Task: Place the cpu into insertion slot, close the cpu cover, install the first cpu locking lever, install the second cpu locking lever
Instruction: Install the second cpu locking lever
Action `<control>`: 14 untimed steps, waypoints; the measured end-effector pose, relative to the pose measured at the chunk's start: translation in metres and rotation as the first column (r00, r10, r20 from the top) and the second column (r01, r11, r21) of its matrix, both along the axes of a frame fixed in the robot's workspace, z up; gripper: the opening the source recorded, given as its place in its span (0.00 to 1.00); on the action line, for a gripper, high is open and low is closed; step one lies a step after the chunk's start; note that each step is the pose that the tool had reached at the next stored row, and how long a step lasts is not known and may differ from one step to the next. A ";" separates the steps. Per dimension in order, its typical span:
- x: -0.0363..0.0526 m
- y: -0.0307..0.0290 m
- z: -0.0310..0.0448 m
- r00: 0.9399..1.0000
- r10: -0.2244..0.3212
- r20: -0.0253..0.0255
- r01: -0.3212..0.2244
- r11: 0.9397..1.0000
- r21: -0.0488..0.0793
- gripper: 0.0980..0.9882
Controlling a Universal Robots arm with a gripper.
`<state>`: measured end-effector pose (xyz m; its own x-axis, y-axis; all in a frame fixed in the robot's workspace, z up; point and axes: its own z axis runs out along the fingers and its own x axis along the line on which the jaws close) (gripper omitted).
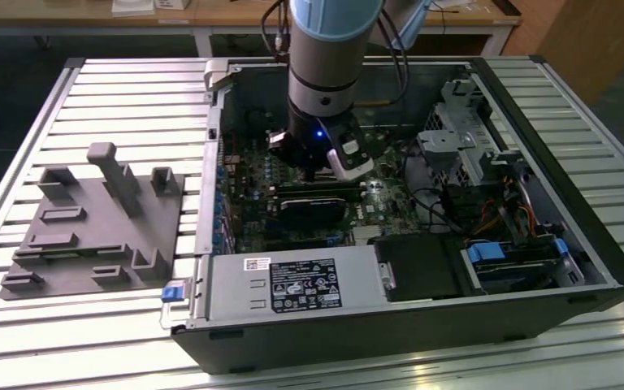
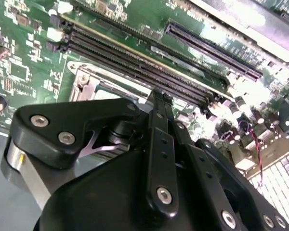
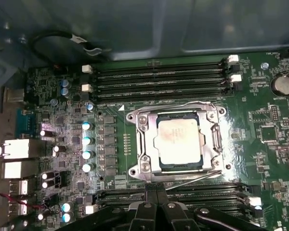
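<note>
Inside the open computer case (image 1: 421, 325), lying on its side on a slatted metal table (image 1: 127, 89), the arm reaches down over the motherboard (image 3: 260, 144). Gripper (image 1: 328, 166) hangs low above the board's middle, just beside a black rectangular card (image 1: 314, 210).

First wrist view: cpu (image 3: 178, 141) sits seated in its socket, pale silvery-beige top facing up, square with the frame. Cpu cover (image 3: 143, 139) lies flat around it, chip showing through the window. A thin locking lever (image 3: 192, 179) runs along the socket edge nearest the gripper, slightly raised at one end; whether latched, cannot tell. Memory slots (image 3: 159, 77) flank the socket on two opposite sides.

Second wrist view: black fingers (image 2: 160, 144) pressed together with no gap, nothing between them, tips poised over a corner of the socket's metal frame (image 2: 94, 82).

Grey fixture block (image 1: 90, 236) with upright posts rests on the table at the exterior view's left, well apart from the case.
</note>
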<state>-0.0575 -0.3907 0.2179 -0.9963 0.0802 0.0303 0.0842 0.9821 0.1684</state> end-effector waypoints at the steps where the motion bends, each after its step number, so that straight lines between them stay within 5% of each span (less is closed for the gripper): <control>1: -0.0003 -0.0002 -0.0008 1.000 0.000 0.000 0.000 1.000 0.000 0.01; 14: -0.0071 -0.0019 -0.0099 1.000 0.000 0.000 0.000 1.000 0.018 0.01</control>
<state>-0.0645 -0.3926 0.2080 -0.9963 0.0796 0.0318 0.0842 0.9790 0.1857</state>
